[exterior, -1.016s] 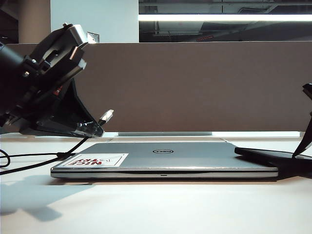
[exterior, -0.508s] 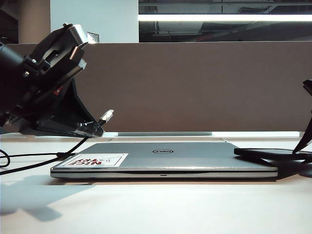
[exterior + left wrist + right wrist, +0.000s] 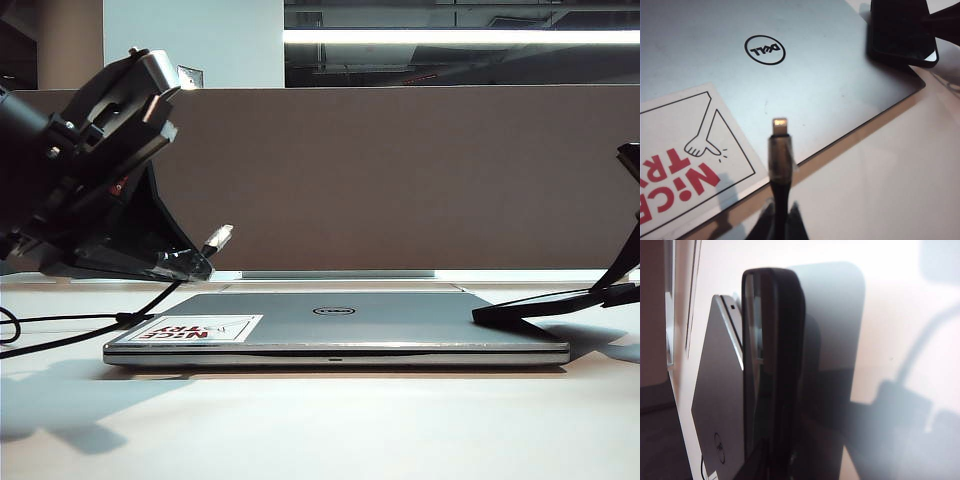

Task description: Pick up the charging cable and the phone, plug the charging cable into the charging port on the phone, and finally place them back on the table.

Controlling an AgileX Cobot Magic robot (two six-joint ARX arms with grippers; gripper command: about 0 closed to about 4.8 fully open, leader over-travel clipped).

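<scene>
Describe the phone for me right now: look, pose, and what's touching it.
The phone is a thin black glossy slab with rounded corners. It sits tilted: its left end is over the silver laptop's right side, toward the front corner, its right end raised off the table in the right gripper, shut on it. Its charging port can't be made out.

We see the laptop [image 3: 335,325] lying on the tabletop [image 3: 320,420], the phone [image 3: 535,305] tilted over its right corner, the charging cable [image 3: 70,328] trailing left.
</scene>
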